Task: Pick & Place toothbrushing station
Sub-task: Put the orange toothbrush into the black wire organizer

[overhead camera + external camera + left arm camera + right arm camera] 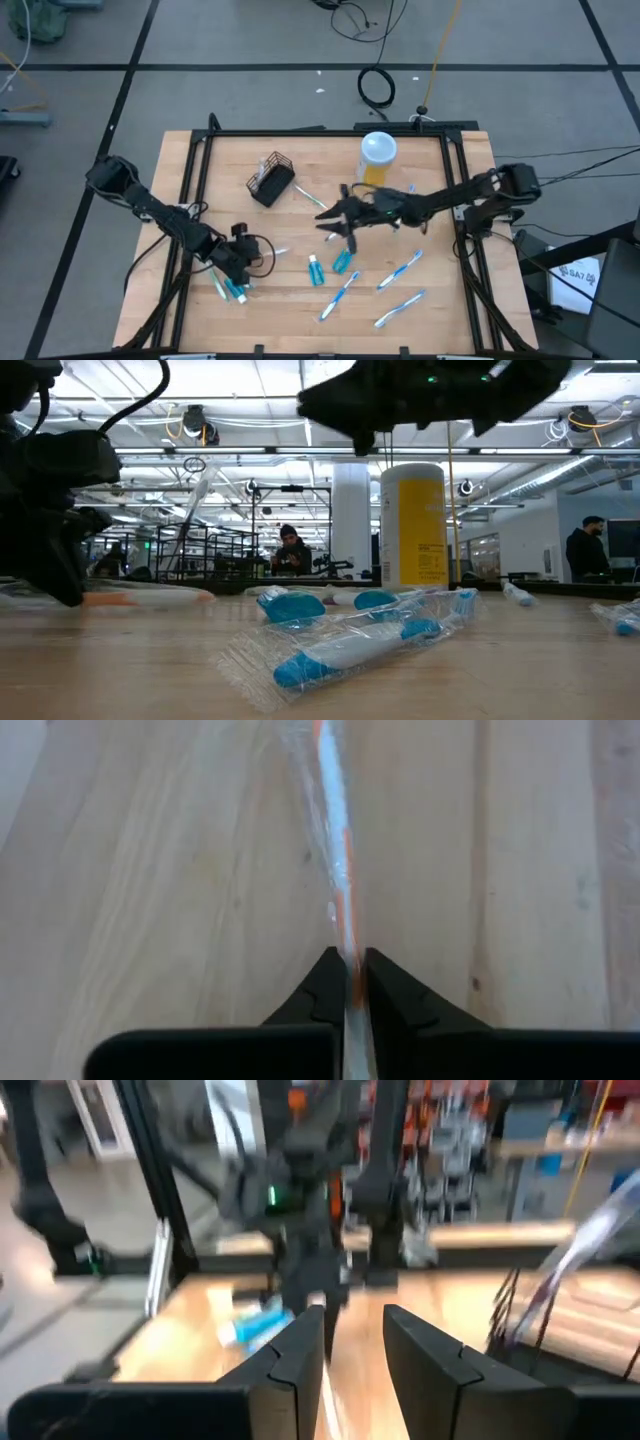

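Black wire-mesh basket: standing upright on the wooden tabletop, toward its far left part, with a couple of pale items poking out of its mouth; taken here as the landmark. Loose wrapped toothbrush: just right of the basket. Teal tubes with white caps: one and another, nearer the front edge than the basket and to its right, close together. Blue-and-white toothbrushes in clear wrap: three, and, lying slantwise farther right and forward of the basket, well apart from it; one wrapped brush fills the foreground of the low view. Further teal-and-white items: forward and left of the basket, just beside the left gripper. Left gripper: forward and slightly left of the basket, low over the tabletop; the left wrist view shows its fingers pressed together on a thin clear-wrapped toothbrush with an orange stripe lying along the wood. Right gripper: right of the basket, raised above the tubes; fingers apart, nothing between them. Yellow canister with white lid: upright, right of the basket near the far edge. People and: in the room beyond.
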{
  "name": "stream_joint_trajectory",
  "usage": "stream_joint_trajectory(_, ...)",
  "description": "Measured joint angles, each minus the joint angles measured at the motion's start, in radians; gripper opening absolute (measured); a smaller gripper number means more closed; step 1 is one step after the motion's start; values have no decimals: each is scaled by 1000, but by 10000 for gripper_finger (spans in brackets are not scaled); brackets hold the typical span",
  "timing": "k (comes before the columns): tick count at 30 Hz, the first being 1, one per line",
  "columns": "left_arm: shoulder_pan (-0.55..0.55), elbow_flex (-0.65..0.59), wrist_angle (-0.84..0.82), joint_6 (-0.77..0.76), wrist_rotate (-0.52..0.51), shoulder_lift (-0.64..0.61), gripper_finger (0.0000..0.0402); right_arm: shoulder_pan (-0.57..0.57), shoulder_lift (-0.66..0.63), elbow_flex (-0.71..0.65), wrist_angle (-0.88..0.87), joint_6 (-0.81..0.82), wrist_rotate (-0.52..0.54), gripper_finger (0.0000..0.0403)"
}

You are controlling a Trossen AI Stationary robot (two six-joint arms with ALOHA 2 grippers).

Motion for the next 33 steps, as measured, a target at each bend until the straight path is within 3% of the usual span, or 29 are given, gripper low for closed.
stream_joint_trajectory(5, -1, 65, -67, 237, -61, 0, 26, 0, 86, 136, -257, 23, 1, 118)
stream_joint_trajectory(10, 1, 164, -85, 671, -230, -1, 23, 0, 192, 197, -277, 41, -5, 150)
stream_joint_trajectory(13, 18, 208, -88, 869, -258, -1, 18, -8, 231, 217, -275, 49, -59, 166)
stream_joint_trajectory(17, 57, 236, -86, 961, -301, -2, 23, -23, 248, 226, -271, 62, -132, 177)
stream_joint_trajectory(21, 111, 241, -58, 1135, -346, -1, 24, -35, 248, 226, -200, 183, -185, 175)
stream_joint_trajectory(28, 188, 241, 109, 1509, -399, 0, 14, -42, 245, 226, -203, 238, -182, 170)
stream_joint_trajectory(33, 206, 241, 126, 1628, -412, 0, 23, -41, 245, 226, -208, 225, -110, 166)
